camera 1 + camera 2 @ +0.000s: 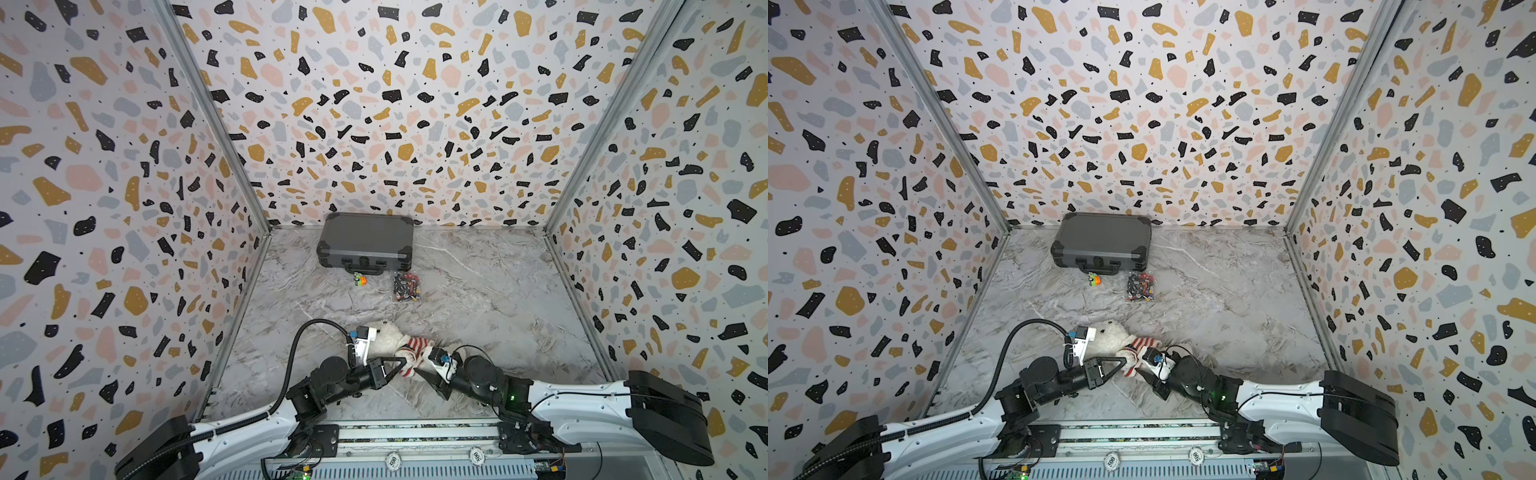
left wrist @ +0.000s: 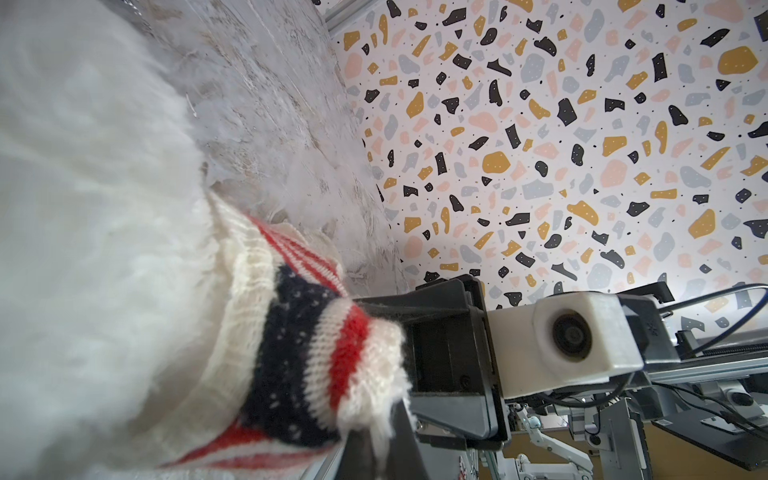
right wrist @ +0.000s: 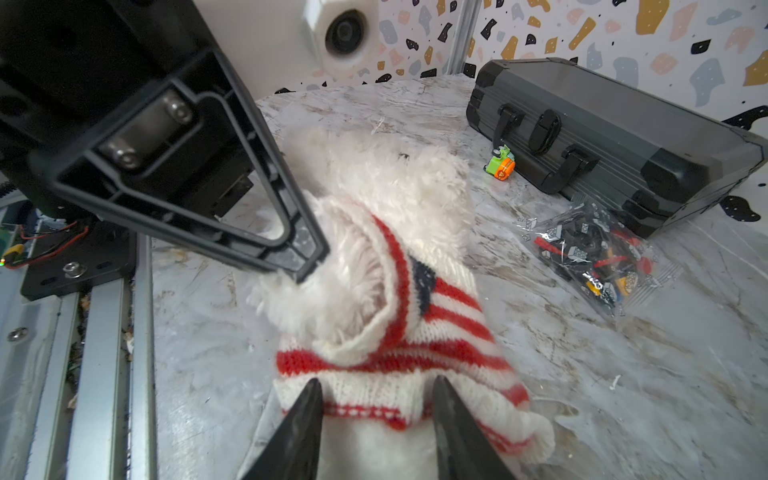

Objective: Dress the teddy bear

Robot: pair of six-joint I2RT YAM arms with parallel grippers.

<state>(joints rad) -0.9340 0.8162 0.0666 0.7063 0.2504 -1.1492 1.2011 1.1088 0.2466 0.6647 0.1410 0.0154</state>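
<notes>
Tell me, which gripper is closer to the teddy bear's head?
Left. The left gripper touches fur beside the head of the teddy bear; the right gripper straddles the hem of the sweater, at the far end.

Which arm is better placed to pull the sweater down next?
Right, likely: the right tool stands open astride the sweater hem, ready to close and pull. The left tool is shut against the fur of the teddy bear.

Table (image 1: pixel 478 291): grey-white marble-look top, walls on three sides.
Case (image 1: pixel 365 241): dark grey, shut, lying flat against the back wall, handle toward the front.
Small toy (image 1: pixel 359 279): green and orange, just in front of the handle.
Bag (image 1: pixel 407 286): clear, full of small bricks, near the toy.
Teddy bear (image 1: pixel 388 336): white, lying near the front edge, with a striped sweater (image 1: pixel 415 345) partly on it.
</notes>
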